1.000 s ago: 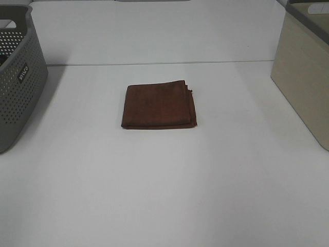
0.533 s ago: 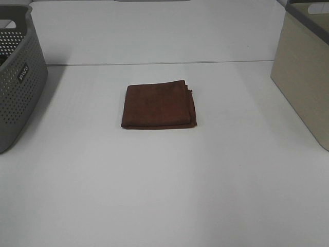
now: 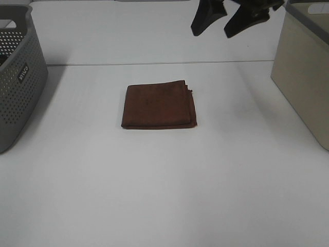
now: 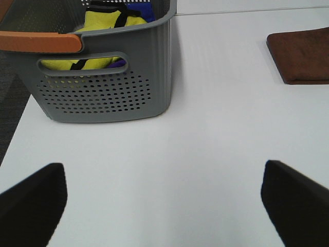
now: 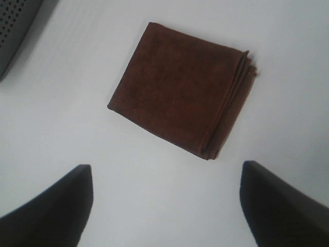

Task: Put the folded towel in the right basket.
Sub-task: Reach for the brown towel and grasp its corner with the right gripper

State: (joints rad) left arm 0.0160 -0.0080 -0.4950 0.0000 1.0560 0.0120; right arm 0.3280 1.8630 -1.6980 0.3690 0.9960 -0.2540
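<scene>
A folded brown towel [image 3: 158, 106] lies flat on the white table near its middle. It also shows in the right wrist view [image 5: 180, 109] and at the edge of the left wrist view [image 4: 303, 54]. The right basket [image 3: 306, 72] is beige with a grey rim and stands at the right edge. My right gripper [image 3: 222, 23] is open and empty, high above the table behind the towel; its fingertips [image 5: 51, 206] frame the right wrist view. My left gripper [image 4: 164, 198] is open and empty above bare table near the grey basket; it is out of the high view.
A grey perforated basket [image 3: 18, 77] stands at the left edge. In the left wrist view this basket [image 4: 103, 87] holds yellow and blue cloth and has an orange handle. A seam line crosses the table behind the towel.
My right gripper has come into the high view at the top, above and behind the towel. The towel and baskets have not moved.
</scene>
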